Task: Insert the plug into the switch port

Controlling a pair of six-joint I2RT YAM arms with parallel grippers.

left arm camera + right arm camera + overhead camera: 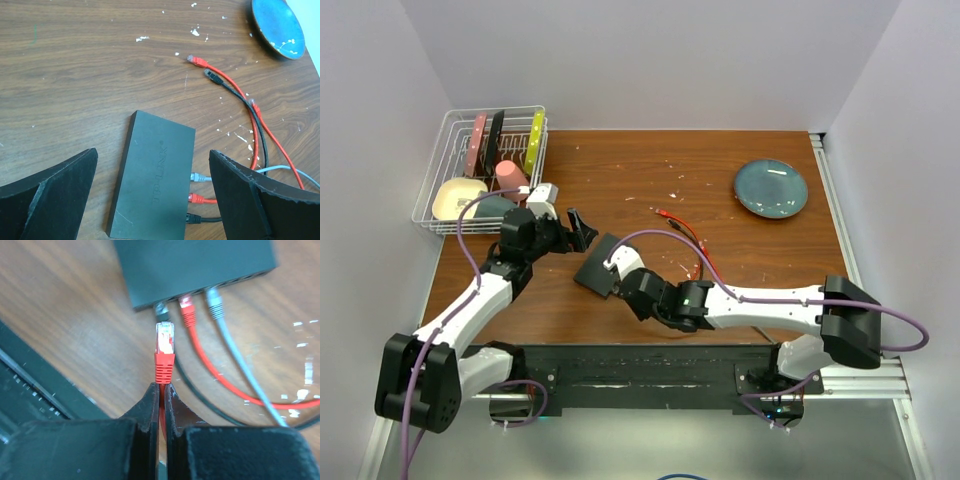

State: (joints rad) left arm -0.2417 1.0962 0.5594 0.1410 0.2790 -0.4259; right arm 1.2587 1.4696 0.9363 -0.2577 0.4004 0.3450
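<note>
The flat black switch (598,272) lies on the wooden table; it also shows in the left wrist view (152,180) and the right wrist view (195,265). Its port edge (240,282) holds a black plug (161,310), a red plug (186,307) and a grey plug (214,300). My right gripper (162,386) is shut on a red cable just behind its clear-tipped red plug (164,347). That plug's tip hovers just short of the edge, in front of the black plug. My left gripper (152,152) is open and empty above the switch.
A loose red plug (196,61) and a loose black plug (210,75) lie on the table beyond the switch, their cables (698,245) curving back. A blue-grey plate (771,188) sits far right. A white dish rack (485,165) stands far left.
</note>
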